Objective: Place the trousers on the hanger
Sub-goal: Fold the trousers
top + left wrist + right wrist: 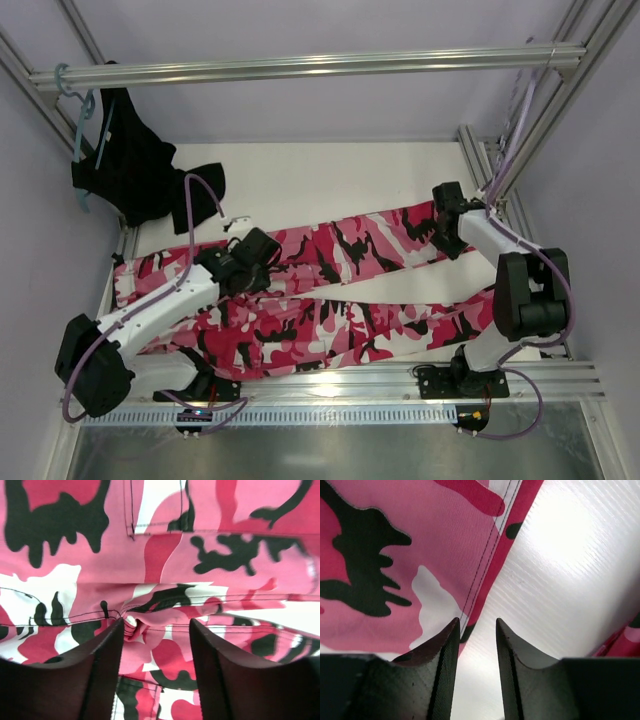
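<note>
A teal-blue hanger (78, 112) hooks over the far-left end of the rail (300, 68), and a black garment (140, 175) droops from it onto the back corner of the white counter (330, 180). The trousers (330, 300) lie flat across the counter. Their waist end is on the left and the two legs run off to the right, the far leg angled up towards the back.

The left gripper (268, 262) is down over the crotch of the trousers. In the left wrist view its jaws stand apart (156, 625), and a small puckered fold of camouflage cloth (165, 555) at a stitched seam sits right at the gap. The fold touches the tip of the left-hand finger (95, 665), but the jaws are not clamped on it.

The right gripper (447, 228) sits at the end of the far leg. Its wrist view shows the jaws parted (477, 622) and holding nothing. The stitched edge of the trousers (395, 530) runs under the left-hand fingertip, and the other fingertip is over bare counter (570, 555).

At the far right, the pale lilac hanger (522, 105) hangs from the rail end, well apart from the body of the trousers, and nothing is draped on it.
</note>
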Controlling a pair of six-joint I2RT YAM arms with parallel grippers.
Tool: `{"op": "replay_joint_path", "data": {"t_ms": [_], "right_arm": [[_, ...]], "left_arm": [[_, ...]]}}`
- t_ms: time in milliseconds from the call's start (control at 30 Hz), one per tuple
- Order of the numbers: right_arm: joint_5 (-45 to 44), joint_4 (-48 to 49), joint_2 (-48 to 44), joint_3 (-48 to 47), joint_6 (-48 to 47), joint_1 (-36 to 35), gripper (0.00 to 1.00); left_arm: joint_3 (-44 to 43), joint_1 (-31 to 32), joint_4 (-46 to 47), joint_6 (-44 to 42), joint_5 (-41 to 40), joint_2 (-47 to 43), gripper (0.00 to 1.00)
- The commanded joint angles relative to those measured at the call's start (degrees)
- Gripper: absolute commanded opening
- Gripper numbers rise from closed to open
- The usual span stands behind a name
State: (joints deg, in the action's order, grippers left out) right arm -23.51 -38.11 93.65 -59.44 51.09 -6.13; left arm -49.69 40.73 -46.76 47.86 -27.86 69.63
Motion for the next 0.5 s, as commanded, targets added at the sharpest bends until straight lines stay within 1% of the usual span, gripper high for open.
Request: {"op": "replay_joint_path", "data": {"t_ms": [0, 67, 100, 133, 200, 233, 333, 367, 433, 467], "right_arm": [[1.8, -1.2, -7.8, 2.1, -1.3, 0.2, 0.39], [3.5, -1.0, -12.5, 4.7, -1.5, 0.2, 0.43], [3.5, -3.1, -13.8, 5.2, -1.1, 0.4, 0.47], [3.5, -4.7, -15.2, 5.6, -0.6, 1.6, 0.48], [2.9, -9.2, -18.6, 6.0, 0.4, 3.6, 0.49], [1.9, -10.5, -19.6, 6.4, 0.3, 5.4, 0.49], [2.3, -12.3, -23.9, 7.9, -3.4, 12.4, 0.51], [2.4, -12.2, -25.0, 8.5, -4.5, 16.9, 0.51], [2.5, -10.5, -26.8, 9.6, -8.3, 20.5, 0.54], [2.6, -10.2, -26.9, 9.8, -8.9, 24.1, 0.54]], "left_arm": [[-5.2, -1.4, -3.5, 3.5, -3.3, -1.3, 0.57], [-8.7, -5.5, -4.9, 3.1, -0.4, -0.4, 0.6], [-10.1, -7.1, -5.4, 3.2, 0.9, 0.4, 0.61], [-12.0, -10.5, -6.1, 3.2, 3.3, 0.4, 0.61], [-12.7, -14.0, -7.0, 4.4, 3.5, 0.0, 0.61], [-12.1, -18.9, -7.5, 6.2, 3.9, -1.1, 0.62], [-9.6, -27.2, -9.3, 8.9, 6.6, -4.4, 0.63], [-8.8, -32.2, -9.6, 9.3, 7.4, -5.2, 0.63], [-7.6, -36.3, -9.9, 9.3, 8.1, -7.9, 0.63], [-6.7, -40.2, -10.8, 9.3, 7.8, -9.0, 0.64]]}}
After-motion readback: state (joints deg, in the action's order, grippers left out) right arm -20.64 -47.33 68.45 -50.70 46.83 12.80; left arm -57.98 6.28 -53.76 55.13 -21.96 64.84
